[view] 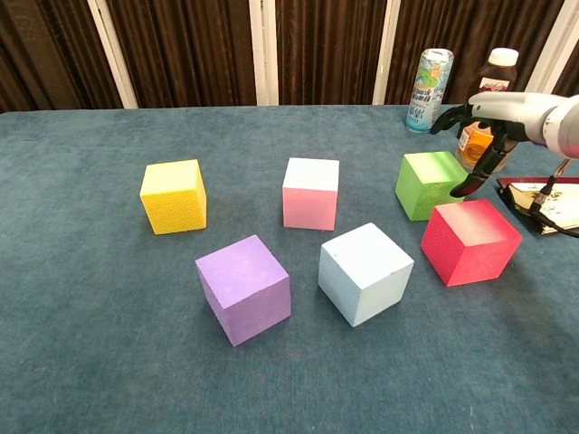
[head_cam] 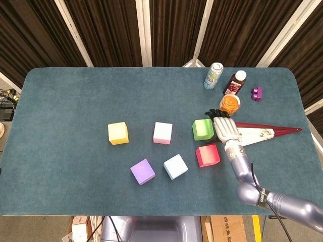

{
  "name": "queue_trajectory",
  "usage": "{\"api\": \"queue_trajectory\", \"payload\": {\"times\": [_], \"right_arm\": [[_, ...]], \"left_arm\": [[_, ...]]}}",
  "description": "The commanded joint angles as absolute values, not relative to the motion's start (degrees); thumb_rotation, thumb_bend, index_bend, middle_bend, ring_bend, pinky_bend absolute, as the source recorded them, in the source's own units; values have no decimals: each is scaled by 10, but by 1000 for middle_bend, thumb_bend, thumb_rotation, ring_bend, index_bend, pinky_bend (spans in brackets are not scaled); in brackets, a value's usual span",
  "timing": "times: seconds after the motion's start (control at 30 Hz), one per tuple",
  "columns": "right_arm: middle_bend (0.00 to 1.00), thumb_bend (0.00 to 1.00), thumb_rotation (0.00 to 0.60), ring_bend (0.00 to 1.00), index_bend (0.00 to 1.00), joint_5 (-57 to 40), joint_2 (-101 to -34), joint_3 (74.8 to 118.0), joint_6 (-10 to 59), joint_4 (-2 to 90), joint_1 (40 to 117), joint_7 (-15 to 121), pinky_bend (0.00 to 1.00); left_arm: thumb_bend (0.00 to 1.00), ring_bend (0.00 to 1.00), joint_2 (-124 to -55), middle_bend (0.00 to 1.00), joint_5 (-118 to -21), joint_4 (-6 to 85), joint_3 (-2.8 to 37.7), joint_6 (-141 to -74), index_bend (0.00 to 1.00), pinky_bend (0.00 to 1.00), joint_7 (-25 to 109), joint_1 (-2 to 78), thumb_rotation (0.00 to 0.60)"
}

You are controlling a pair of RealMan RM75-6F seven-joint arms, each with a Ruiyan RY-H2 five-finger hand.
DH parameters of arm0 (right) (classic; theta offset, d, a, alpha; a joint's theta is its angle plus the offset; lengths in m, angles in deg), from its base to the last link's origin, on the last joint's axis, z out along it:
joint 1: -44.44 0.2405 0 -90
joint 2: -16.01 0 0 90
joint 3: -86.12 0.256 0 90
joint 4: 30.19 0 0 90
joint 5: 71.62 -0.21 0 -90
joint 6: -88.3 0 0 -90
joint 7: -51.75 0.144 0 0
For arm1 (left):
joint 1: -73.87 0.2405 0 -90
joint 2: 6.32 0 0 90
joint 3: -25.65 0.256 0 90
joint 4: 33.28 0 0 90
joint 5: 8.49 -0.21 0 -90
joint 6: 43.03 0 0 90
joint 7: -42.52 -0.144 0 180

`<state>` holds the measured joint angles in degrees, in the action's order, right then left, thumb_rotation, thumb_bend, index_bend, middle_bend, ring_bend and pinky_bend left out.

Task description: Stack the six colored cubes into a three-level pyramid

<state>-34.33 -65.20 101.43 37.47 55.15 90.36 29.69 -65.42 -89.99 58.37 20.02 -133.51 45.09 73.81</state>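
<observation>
Nothing stacked yet: all six cubes flat on the table [head_cam: 75, 101], well apart, in two loose rows. Back row: yellow cube [head_cam: 118, 133], pink cube [head_cam: 162, 132], green cube [head_cam: 203, 129]. Front row: purple cube [head_cam: 143, 171], pale blue cube [head_cam: 175, 166], red cube [head_cam: 207, 155]. Right hand [head_cam: 224, 127] poised just beside the green cube's right face, above table level, fingers [view: 477, 174] spread and curled downward, holding nothing. Left hand nowhere in either view. Judged as the opening step, a reach for the first cube, probably the green one, possibly the red just below. Next called for: lowering the open hand over that cube, closing on opposite faces, then gathering three cubes side by side, touching, as the base row.
</observation>
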Motion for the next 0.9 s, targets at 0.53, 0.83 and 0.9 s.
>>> {"api": "queue_trajectory", "payload": {"times": [0.53, 0.83, 0.9], "right_arm": [[249, 131, 600, 65, 237, -341, -687, 1006, 409, 484, 933, 305, 0], [286, 131, 600, 104, 346, -334, -705, 1004, 403, 455, 937, 310, 0], [296, 131, 600, 111, 346, -331, -707, 1004, 403, 454, 937, 312, 0]], "left_arm": [[382, 0, -662, 0, -890, 591, 198, -1336, 28, 0, 424, 739, 600], [382, 0, -664, 0, -886, 592, 196, -1334, 28, 0, 419, 737, 600], [382, 0, -665, 0, -885, 592, 196, -1333, 28, 0, 418, 737, 600]]}}
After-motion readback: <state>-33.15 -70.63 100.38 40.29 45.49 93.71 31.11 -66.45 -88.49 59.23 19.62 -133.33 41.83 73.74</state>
